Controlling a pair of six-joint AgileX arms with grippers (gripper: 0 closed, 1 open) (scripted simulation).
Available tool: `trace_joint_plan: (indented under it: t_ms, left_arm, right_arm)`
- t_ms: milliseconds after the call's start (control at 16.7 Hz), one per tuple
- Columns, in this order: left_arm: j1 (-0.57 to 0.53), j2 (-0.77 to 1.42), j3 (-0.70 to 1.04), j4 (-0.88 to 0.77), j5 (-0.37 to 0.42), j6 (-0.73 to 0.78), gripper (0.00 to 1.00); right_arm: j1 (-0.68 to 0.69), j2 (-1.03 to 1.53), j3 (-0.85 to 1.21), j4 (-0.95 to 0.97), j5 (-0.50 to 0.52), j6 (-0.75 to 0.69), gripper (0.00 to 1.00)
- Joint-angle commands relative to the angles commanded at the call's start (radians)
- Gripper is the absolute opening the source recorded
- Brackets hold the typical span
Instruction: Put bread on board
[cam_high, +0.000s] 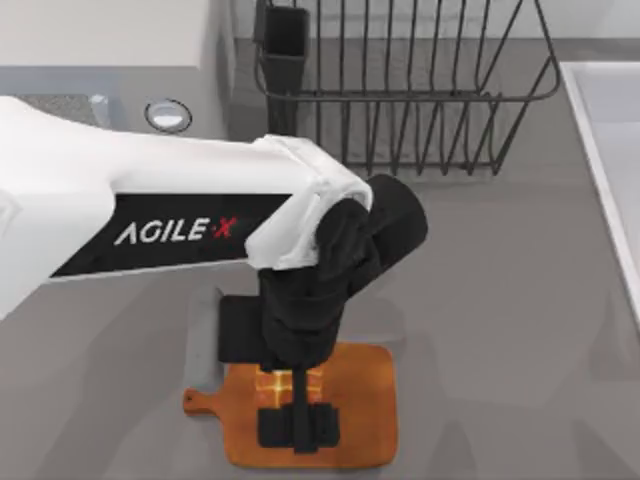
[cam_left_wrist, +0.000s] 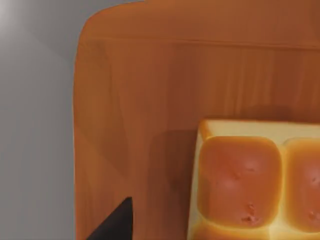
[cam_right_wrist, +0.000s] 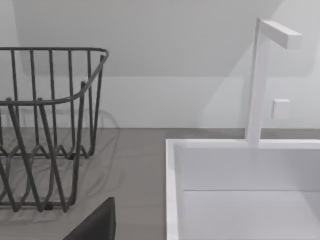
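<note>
Grey countertop runs across the whole scene, and your left arm reaches in from the left with its left gripper (cam_high: 298, 400) low over the board (cam_high: 365, 400). The black wrist hides most of what's under it, so you get just a sliver of the bread (cam_high: 290, 381) from above. The left wrist view shows the bread (cam_left_wrist: 240, 185) lying on the board (cam_left_wrist: 140, 100), cut off at the frame edge. Whether the fingers are spread or pinching, can't tell. Further right sit a wire rack (cam_high: 400, 90) and a white sink (cam_right_wrist: 240, 175). The right gripper's finger tip (cam_right_wrist: 97, 225) pokes into its wrist view, state unclear.
</note>
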Motion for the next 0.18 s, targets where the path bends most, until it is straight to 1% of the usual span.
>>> trace_joint_plan:
  t_ms: [180]
  left_arm:
    - [0.000, 0.000, 0.000, 0.000, 0.000, 0.000, 1.00]
  right_arm:
    - [0.000, 0.000, 0.000, 0.000, 0.000, 0.000, 1.00]
